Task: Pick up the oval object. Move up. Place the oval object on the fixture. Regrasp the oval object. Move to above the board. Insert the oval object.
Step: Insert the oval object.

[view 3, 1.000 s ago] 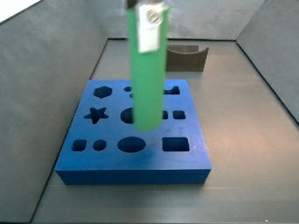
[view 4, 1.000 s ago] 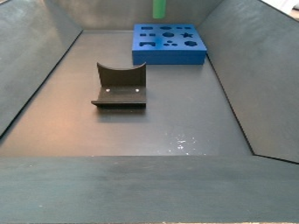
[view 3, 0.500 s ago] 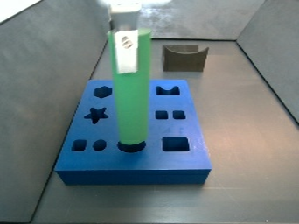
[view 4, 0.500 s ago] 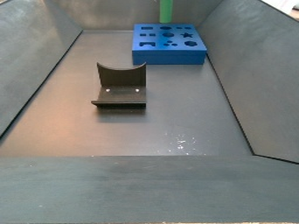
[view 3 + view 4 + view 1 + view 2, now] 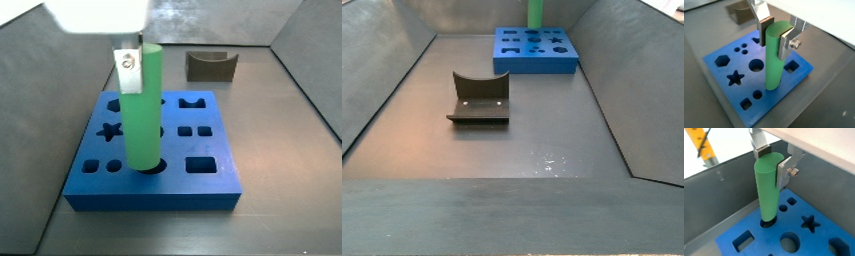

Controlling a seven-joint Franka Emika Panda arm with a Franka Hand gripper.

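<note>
The gripper (image 5: 775,34) hangs above the blue board (image 5: 724,75), its two silver fingers (image 5: 785,42) closed against the upper end of the green rod (image 5: 774,60). In both wrist views the rod stands upright between the dark pads, one pad on each flat side just below its rounded top, so the rod (image 5: 767,188) fills the gap between the fingers (image 5: 784,174). The fingers are only as far apart as the rod is thick.

The rod's lower end hangs just above one of the board's holes (image 5: 767,222). In a side view the rod (image 5: 144,110) hangs just over a round-looking hole in the front row of the board (image 5: 201,185), with a square hole at its 3 o'clock and two small holes at its 9 o'clock. It has not yet gone into the hole. The gripper (image 5: 127,65) is mostly a pale blur at the top of that view, with one finger showing against the rod's upper part.

The notched block (image 5: 211,66) stands on the floor beyond the board, at about 1 o'clock from the rod and well apart from it. In a side view from the opposite end, the block (image 5: 478,100) is nearer the camera, the board (image 5: 537,60) lies beyond it at 1 o'clock, and the rod (image 5: 536,13) hangs over the board's far part, cut off by the frame's edge.
</note>
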